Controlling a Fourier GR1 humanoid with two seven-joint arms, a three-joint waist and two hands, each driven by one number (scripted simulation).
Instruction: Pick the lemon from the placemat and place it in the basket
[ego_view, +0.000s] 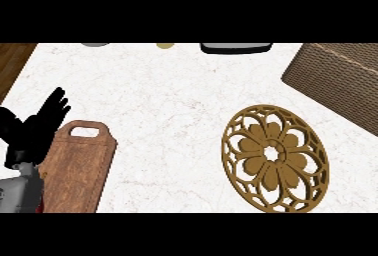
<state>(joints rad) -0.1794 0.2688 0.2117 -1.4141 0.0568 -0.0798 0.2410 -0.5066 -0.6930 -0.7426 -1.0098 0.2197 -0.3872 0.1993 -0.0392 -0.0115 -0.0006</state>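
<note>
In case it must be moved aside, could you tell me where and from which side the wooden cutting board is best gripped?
Probably its handle end: the cutting board lies flat, but the handle slot at its far end lets fingers hook through. Come from the left, where the left hand shows beside it.

Left hand (33, 125) fingers up at left edge, round placemat (274, 158), basket (336, 82) top right

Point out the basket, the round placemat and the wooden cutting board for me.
basket (336, 82), head view, on its woven side wall.
placemat (275, 158), head view, on its carved flower centre.
cutting board (77, 172), head view, on its flat middle below the handle hole.
</note>
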